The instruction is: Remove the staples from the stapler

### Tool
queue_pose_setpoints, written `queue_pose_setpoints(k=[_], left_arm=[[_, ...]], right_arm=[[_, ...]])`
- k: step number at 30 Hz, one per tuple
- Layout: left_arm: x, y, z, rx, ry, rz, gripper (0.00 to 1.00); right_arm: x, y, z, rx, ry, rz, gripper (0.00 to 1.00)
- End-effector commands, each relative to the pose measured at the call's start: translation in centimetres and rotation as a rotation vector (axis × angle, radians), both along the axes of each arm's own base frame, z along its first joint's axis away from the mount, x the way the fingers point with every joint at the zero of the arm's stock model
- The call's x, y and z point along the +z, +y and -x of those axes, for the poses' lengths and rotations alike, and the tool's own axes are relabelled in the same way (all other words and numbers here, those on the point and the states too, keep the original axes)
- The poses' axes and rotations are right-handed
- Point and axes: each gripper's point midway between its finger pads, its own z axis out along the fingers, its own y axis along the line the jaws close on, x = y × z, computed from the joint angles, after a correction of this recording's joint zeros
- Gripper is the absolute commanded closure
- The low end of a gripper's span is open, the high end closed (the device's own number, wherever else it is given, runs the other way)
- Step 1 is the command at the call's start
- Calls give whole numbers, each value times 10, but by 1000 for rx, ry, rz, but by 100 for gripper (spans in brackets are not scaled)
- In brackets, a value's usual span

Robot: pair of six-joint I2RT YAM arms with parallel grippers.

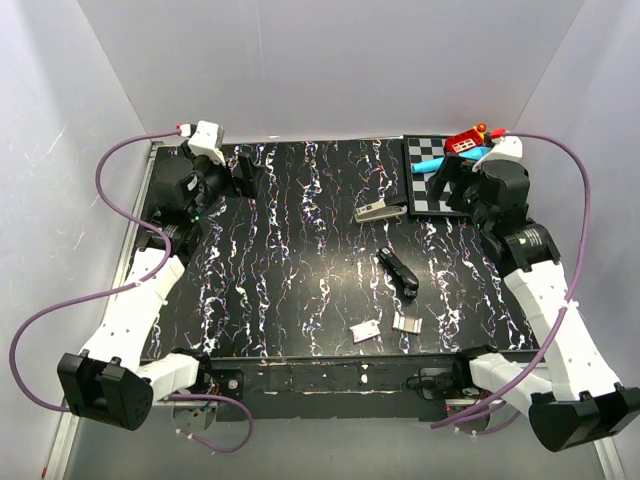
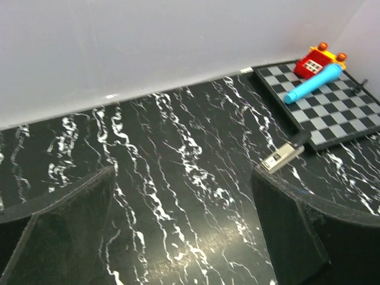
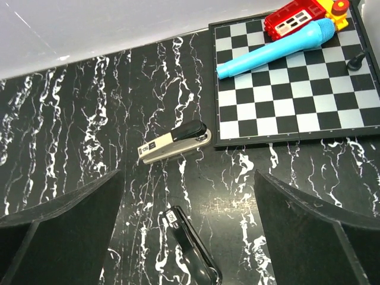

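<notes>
Stapler lies shut and flat, far right of centre, just beside the chessboard's near-left corner. Right gripper faces it, fingers wide apart; I judge it staged for approach. Left gripper sits far left, likewise apart and empty.

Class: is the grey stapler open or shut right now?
Shut: the stapler lies flat, its top arm down against its base.

Far right corner of the black marbled table has a checkerboard lying flat. A light blue tube lies diagonally across it, its end right by a red and yellow toy, plus a tiny black chess piece. A slim black object lies off the board, nearer mid-table.
</notes>
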Motion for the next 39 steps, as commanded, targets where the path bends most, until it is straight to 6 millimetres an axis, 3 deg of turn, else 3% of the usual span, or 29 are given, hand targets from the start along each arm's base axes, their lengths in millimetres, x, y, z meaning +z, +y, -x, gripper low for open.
queue_pose_setpoints(k=[1,3,5,7,12,16,29,35,39], left_arm=[[2,-17,15,-111,21,41,2],[2,-17,15,-112,29,34,2],[2,-21,17,-137,38,26,2],[3,-22,17,-143,39,40,2],[-16,-22,13,-123,99,61,2],[-26,-23,10,-109,167,89,2],[-32,-4,10,20,198,123,2],[-28,-2,14,27,185,132,2],[-28,-2,15,28,188,134,2]], right_arm=[[12,3,12,-6,-107,-120,2],[12,26,19,177,-170,-79,2],[14,31,16,213,-196,-57,2],[6,34,8,228,-118,-19,2],[-15,49,-8,311,45,34,2],[-32,57,-22,354,126,91,5],[-100,76,-71,387,406,189,12],[-130,67,-84,411,482,370,12],[-150,76,-87,494,541,405,11]])
